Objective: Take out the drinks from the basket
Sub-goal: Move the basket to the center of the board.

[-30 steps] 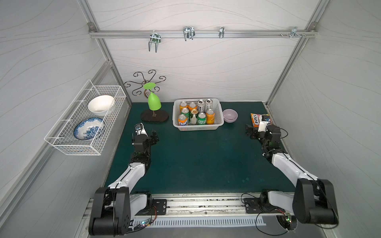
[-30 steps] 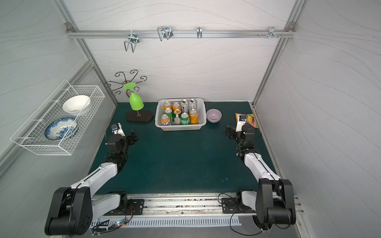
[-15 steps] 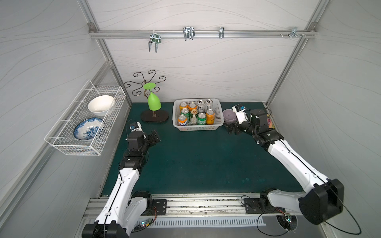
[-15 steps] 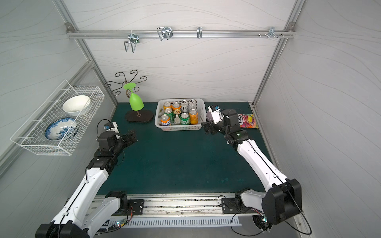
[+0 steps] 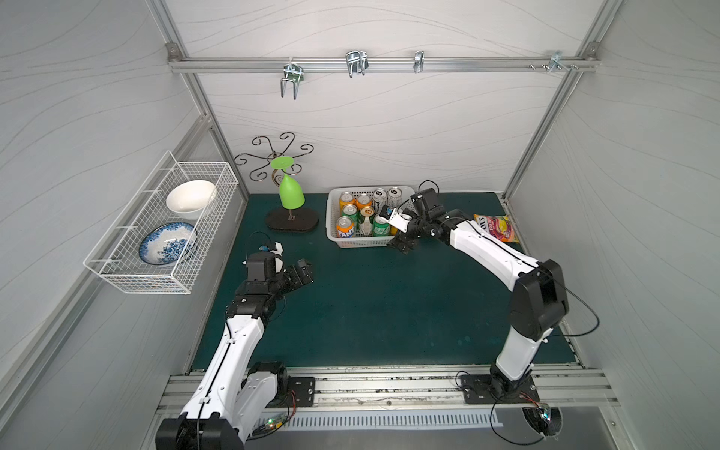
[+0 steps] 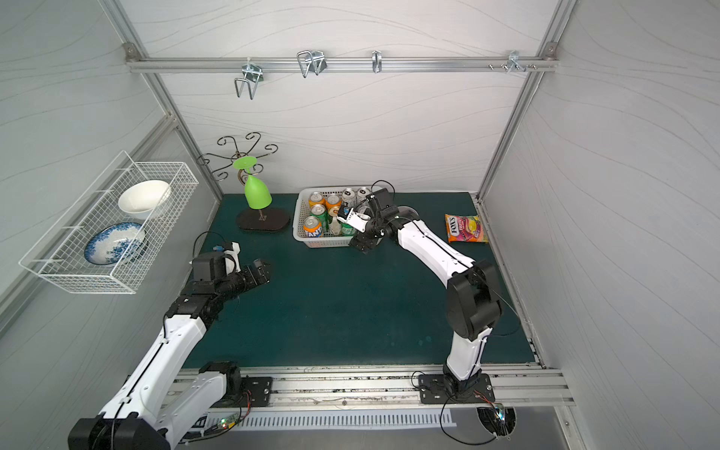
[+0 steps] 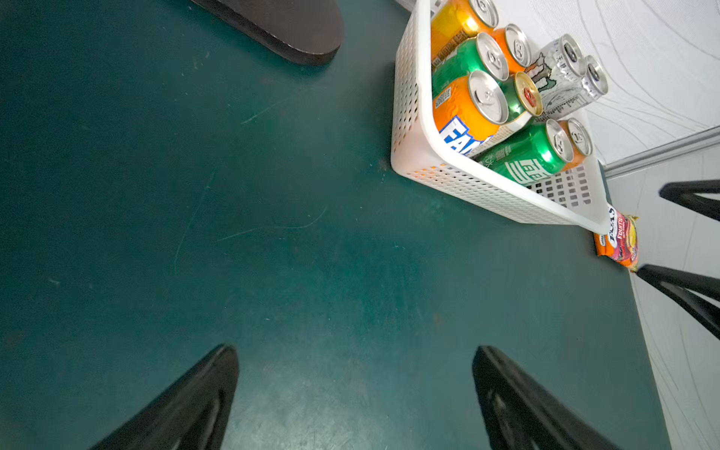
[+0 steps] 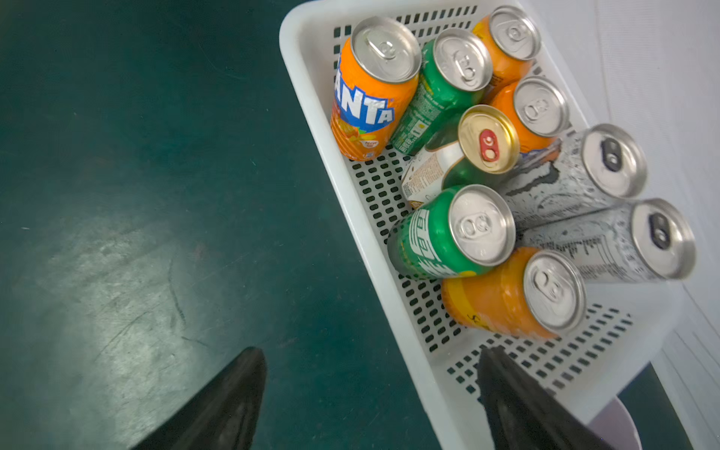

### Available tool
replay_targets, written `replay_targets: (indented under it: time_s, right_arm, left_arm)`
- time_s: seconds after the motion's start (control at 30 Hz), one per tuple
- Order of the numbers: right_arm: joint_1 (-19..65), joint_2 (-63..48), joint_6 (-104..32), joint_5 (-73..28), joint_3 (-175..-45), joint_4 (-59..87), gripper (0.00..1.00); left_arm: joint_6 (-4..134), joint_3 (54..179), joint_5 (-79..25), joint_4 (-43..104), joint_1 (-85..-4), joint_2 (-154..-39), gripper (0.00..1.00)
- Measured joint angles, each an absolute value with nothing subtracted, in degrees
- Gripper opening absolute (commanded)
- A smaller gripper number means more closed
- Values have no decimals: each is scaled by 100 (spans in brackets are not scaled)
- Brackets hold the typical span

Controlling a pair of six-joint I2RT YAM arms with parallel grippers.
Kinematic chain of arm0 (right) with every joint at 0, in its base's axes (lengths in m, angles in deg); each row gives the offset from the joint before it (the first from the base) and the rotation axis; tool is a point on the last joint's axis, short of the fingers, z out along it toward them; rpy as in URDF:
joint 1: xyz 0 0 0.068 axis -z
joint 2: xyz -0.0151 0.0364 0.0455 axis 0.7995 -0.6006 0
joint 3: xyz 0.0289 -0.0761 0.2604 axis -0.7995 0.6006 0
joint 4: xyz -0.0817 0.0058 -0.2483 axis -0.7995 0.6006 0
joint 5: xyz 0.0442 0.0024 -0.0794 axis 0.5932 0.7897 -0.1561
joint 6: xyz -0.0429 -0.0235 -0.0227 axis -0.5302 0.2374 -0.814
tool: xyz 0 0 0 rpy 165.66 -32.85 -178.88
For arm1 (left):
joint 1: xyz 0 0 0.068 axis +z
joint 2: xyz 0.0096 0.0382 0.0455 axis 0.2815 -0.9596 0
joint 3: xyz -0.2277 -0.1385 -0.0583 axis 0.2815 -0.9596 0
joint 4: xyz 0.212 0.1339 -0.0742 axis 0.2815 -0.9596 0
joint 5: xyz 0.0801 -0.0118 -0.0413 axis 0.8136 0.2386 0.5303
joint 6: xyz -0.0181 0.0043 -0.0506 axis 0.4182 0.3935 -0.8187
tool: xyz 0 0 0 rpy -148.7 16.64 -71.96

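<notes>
**A:** What is new here?

**B:** The right hand (image 5: 401,244) comes over from the bag (image 5: 495,228). Now it is at the near right corner of the basket (image 5: 360,242).

**A:** Is it holding a can?

**B:** No. Its fingers are apart, and nothing is gripped. In the wrist view one finger (image 8: 518,405) hangs over the inside of the basket. The other hangs over the desk (image 8: 117,272), so the rim sits between them.

**A:** And the left hand (image 5: 300,272)?

**B:** It moves level and spreads its fingers wide. It is empty too. It is over bare desk, well apart from the basket.

**A:** Where are the cans (image 8: 479,228)?

**B:** All nine are in the basket, packed close together. None is out yet.

**A:** So what does that mean?

**B:** I think the job is only starting. The right hand is near enough to reach in. The orange can (image 8: 514,296) is the nearest one to it, so that looks like the first pick. The hand has to clear the rim first, or it could bump the basket.
</notes>
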State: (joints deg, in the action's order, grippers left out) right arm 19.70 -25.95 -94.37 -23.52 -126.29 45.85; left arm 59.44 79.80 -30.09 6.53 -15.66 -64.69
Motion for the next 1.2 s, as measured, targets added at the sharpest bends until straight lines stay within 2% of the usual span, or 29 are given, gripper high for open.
replay_targets:
  time_s: [0.2, 0.57, 0.77, 0.9, 1.2]
  right_arm:
    - [1937, -3332, -10047, -2258, -13362, 5151, 69]
    - [1837, -4101, -10473, -2250, -14192, 5556, 60]
    - [1832, -4422, -10560, -2247, -14422, 5658, 50]
    - [1832, -4687, -10558, -2247, -14579, 5658, 48]
    - [1832, -4931, -10602, -2309, -14680, 5582, 30]
  left_arm:
    - [5930, 7974, -3140, 651, -1566, -6495, 98]
    - [5843, 7926, -3223, 655, -1566, -6532, 98]
    - [5841, 7926, -3243, 655, -1566, -6574, 98]
    - [5834, 7926, -3260, 657, -1566, -6611, 98]
    - [5769, 7910, -3319, 688, -1566, -6725, 98]
